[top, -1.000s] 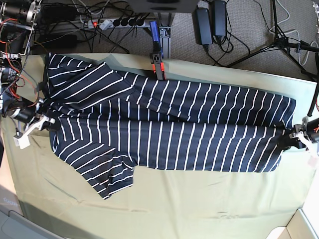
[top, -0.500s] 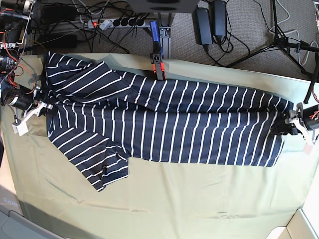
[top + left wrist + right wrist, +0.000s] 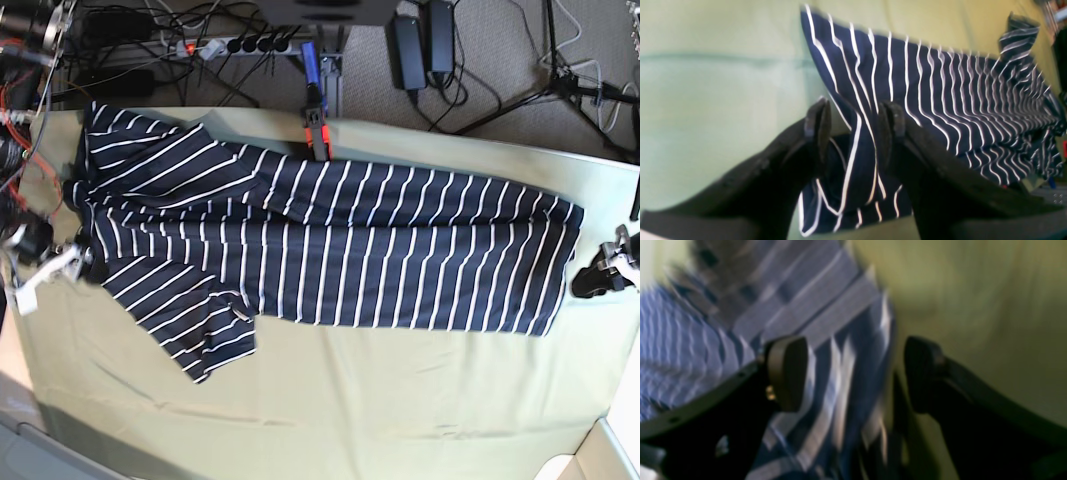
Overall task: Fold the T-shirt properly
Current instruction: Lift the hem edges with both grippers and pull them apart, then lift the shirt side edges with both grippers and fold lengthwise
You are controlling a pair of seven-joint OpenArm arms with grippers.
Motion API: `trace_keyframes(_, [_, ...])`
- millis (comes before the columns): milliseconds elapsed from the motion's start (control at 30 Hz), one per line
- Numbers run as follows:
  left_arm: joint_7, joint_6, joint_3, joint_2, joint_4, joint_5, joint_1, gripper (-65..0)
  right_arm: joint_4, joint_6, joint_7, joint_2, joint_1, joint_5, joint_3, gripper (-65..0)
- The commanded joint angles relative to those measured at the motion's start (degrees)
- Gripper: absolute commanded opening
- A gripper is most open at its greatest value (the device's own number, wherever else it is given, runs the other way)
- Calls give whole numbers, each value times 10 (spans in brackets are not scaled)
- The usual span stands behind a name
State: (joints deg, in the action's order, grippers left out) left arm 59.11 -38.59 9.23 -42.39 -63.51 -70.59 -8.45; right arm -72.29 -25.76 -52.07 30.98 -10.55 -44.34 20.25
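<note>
The navy, white-striped T-shirt (image 3: 330, 245) lies folded lengthwise across the olive-green cloth (image 3: 400, 400), with one sleeve sticking out toward the front left. At its right end my left gripper (image 3: 598, 278) hovers by the hem. The left wrist view shows this gripper (image 3: 855, 126) open, with the T-shirt (image 3: 940, 100) lying below the fingers. At the shirt's left end is my right gripper (image 3: 72, 266). In the blurred right wrist view it (image 3: 855, 373) is wide open over the striped T-shirt (image 3: 826, 323).
An orange clamp (image 3: 318, 135) grips the table's far edge right behind the shirt. Beyond it, a power strip (image 3: 235, 45), adapters and cables lie on the floor. Tripod legs (image 3: 570, 85) stand at the far right. A pale box corner (image 3: 612, 450) sits front right.
Both grippers have opened and let go of the shirt's ends. The shirt has gone slack and settled flat, and the right gripper has shifted a little toward the front.
</note>
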Motion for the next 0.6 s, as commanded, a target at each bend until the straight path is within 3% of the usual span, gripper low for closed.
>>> trace_keyframes(0, [-9,-14,7,-14,-11,-12,-11,-379,-8,-45,12,15,-25,-3,5,-207])
trace_keyframes(133, [-9,-14,5,-11,-14,-12,-11,-379,25,-45,42,12,-88,59,-1,-207])
trace_keyframes(267, [-10,-14,5,-9,-14,-14,-11,-379,119,-44,67,2,-146,68,-17,-207])
trace_keyframes(567, [-10,-14,5,-5,-14,-17,-10,-379,292,-45,148,-62,-209,119,-48,-207])
